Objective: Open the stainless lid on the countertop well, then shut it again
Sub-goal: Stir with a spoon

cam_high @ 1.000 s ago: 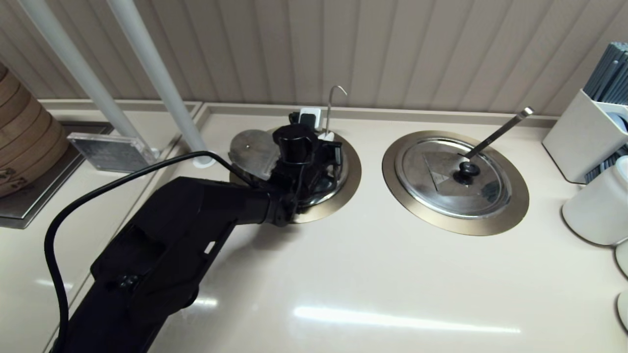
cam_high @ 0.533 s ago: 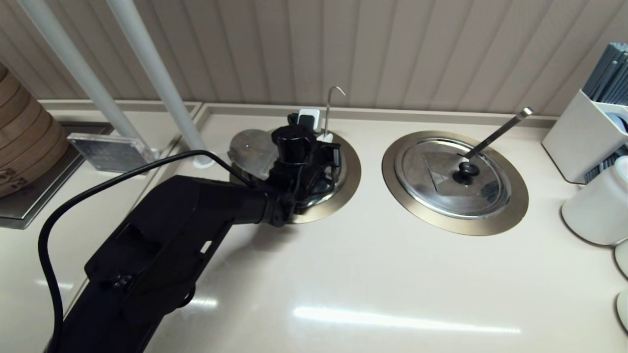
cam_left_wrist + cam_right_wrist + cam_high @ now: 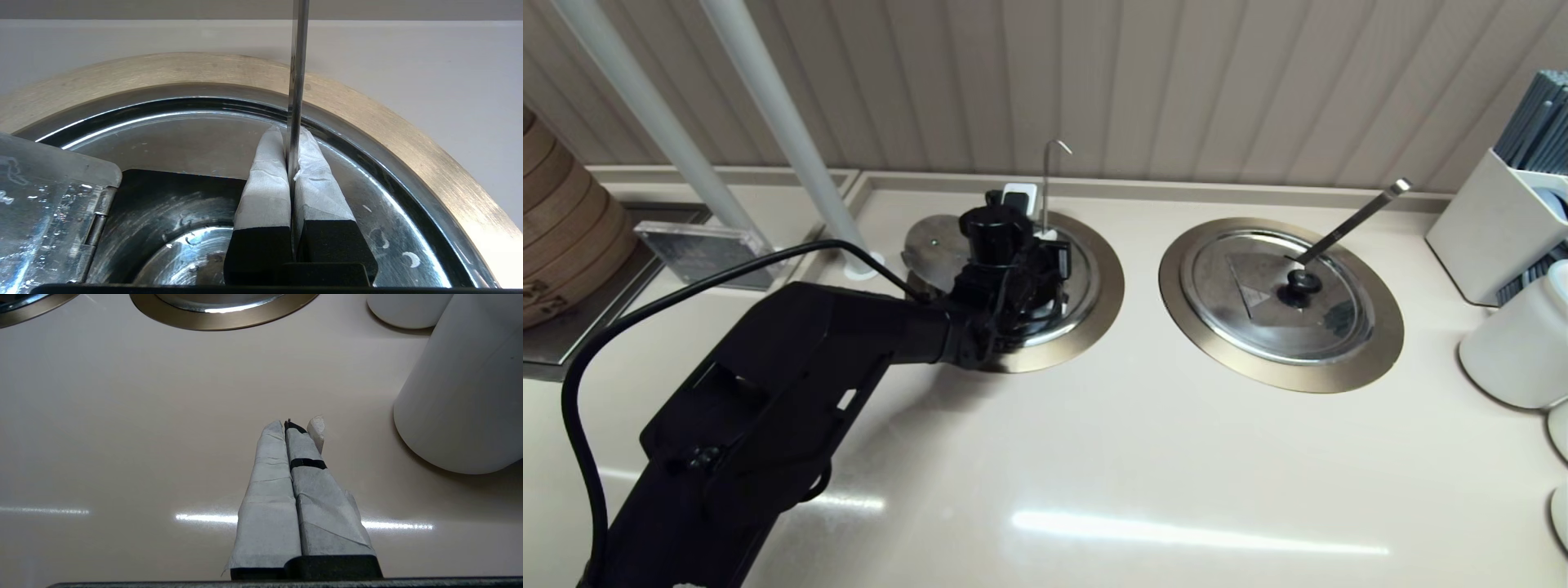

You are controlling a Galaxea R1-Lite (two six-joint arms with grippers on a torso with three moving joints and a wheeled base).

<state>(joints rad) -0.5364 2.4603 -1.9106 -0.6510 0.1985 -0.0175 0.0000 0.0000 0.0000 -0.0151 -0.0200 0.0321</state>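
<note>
The countertop well (image 3: 1107, 287) with its bronze-gold ring (image 3: 367, 118) sits left of centre. My left gripper (image 3: 1044, 233) reaches over its lid and is shut on the thin hook-tipped ladle handle (image 3: 1045, 184), which runs up between the white-wrapped fingers (image 3: 265, 179) as a steel strip (image 3: 297, 61). The stainless lid (image 3: 935, 241) sits in place on the well. Its hinged steel plate (image 3: 45, 192) is folded open to the left, and its knob is hidden behind the arm. My right gripper (image 3: 292, 425) hangs shut and empty over bare counter, outside the head view.
The twin well (image 3: 1281, 304) on the right is covered by its lid, with a straight ladle handle (image 3: 1352, 219). White containers (image 3: 1515, 343) and a utensil box (image 3: 1494, 229) stand at the right edge. Bamboo steamers (image 3: 564, 237) and two white poles (image 3: 768, 122) stand at the left.
My left gripper has carried the hook-tipped ladle handle a little to the left within the well. The lid plate and the right well look unchanged.
</note>
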